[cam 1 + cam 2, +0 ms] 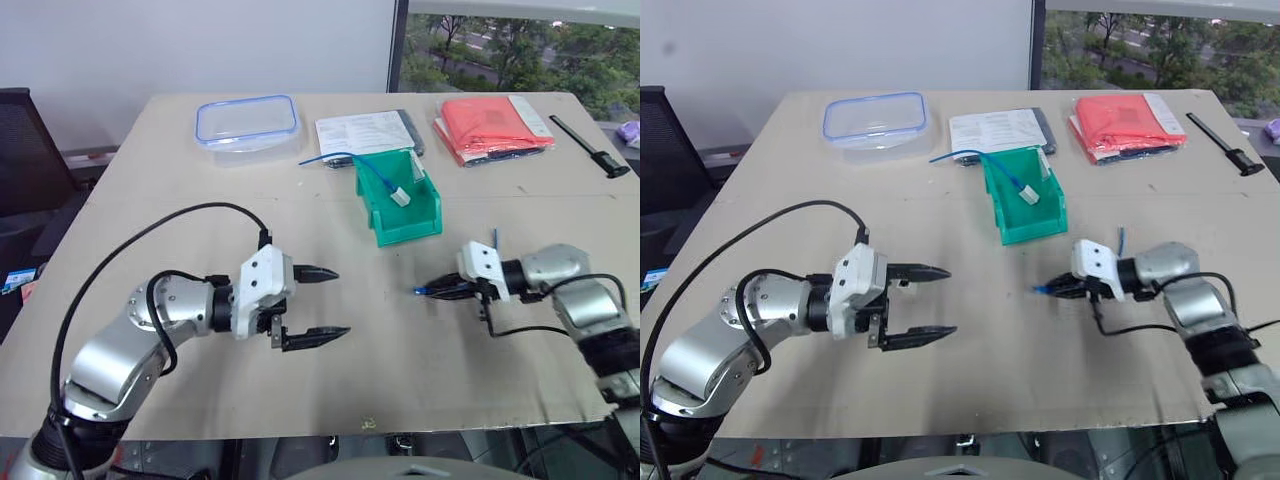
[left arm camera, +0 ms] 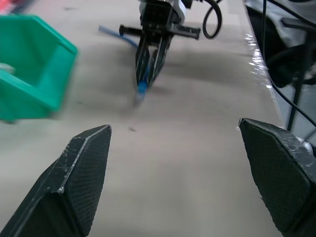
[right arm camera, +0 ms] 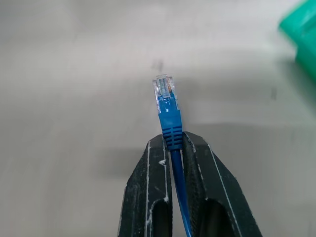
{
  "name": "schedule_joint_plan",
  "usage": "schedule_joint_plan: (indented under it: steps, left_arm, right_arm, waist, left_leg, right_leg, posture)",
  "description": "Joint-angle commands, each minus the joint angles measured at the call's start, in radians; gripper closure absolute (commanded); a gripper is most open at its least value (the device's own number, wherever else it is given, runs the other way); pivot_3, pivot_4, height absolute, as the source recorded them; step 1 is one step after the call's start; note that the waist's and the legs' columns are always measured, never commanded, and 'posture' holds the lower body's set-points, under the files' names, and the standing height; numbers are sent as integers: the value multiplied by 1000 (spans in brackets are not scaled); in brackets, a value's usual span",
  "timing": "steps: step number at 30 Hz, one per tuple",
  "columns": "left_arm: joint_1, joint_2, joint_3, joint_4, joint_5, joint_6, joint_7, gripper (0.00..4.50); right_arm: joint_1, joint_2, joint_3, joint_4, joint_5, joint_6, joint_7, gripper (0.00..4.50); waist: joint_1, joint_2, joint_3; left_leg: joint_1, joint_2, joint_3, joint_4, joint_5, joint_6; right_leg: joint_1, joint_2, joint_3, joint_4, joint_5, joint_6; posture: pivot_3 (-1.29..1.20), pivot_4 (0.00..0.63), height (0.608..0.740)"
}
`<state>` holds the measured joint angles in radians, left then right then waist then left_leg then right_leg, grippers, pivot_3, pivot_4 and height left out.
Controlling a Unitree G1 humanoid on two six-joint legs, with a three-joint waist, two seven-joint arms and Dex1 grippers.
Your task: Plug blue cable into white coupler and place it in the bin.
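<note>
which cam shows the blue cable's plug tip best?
Right wrist view: the blue cable fills mid-frame, clear plug tip sharp, pinched in the right gripper. Left wrist view shows it distant and blurred; the eye views give a tiny blue tip.

On the table (image 1: 150,180), the bin (image 1: 398,205) sits mid-table, a food container (image 1: 246,122) behind-left, papers (image 1: 365,130) just behind, a folder (image 1: 492,127) behind-right.

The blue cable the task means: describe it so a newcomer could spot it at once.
On the tan table, look toward its near right part, where the right gripper is shut on the blue cable just behind its clear plug. The other blue cable trails out of the green bin farther back.
</note>
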<state>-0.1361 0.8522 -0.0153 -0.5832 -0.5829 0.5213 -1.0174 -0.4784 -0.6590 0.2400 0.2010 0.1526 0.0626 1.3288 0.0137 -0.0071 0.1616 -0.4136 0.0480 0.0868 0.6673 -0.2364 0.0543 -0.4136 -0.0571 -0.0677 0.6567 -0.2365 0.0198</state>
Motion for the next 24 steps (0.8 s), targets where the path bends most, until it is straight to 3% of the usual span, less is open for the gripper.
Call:
schedule_joint_plan:
  steps: [1,4,6,11,17,24]
  left_arm:
    - [-108,16,-41,0,25,70,30,244]
    - [-201,-10,-94,29,40,111,41,244]
    - [-262,-38,-143,81,73,114,42,244]
    - [-374,-122,-308,240,203,75,21,244]
    - [-469,-240,-456,463,335,-24,-43,244]
    - [-545,-338,-522,680,438,-106,-96,244]
  right_arm:
    - [-76,49,17,38,-21,54,-36,4437]
    - [-97,67,18,60,-20,63,-31,3622]
    - [-97,77,-6,56,-4,75,-48,2499]
    - [18,49,-165,-75,114,160,-134,164]
    - [327,6,-336,-327,217,185,-207,66]
    - [602,0,-494,-502,313,145,-234,66]
  waist:
    - [2,-1,0]
    - [3,-1,0]
    - [2,-1,1]
    - [7,-2,1]
    - [8,-3,2]
    - [-4,-3,2]
  left_leg:
    - [0,0,0,1,0,0]
    - [-1,-1,0,2,0,0]
    - [-1,-3,1,2,0,0]
    - [-2,-4,0,1,1,-2]
    - [-2,-5,-2,1,1,-2]
    - [0,-6,-1,1,-1,1]
  right_leg:
    - [0,0,0,1,0,0]
    - [0,0,1,1,-1,-2]
    - [0,0,2,1,2,-3]
    - [0,0,2,1,2,-3]
    - [0,0,2,1,1,-1]
    - [0,1,4,2,-1,3]
  posture:
    - [0,150,736]
    - [0,150,736]
    - [0,150,736]
    - [0,150,736]
    - [0,150,736]
    - [0,150,736]
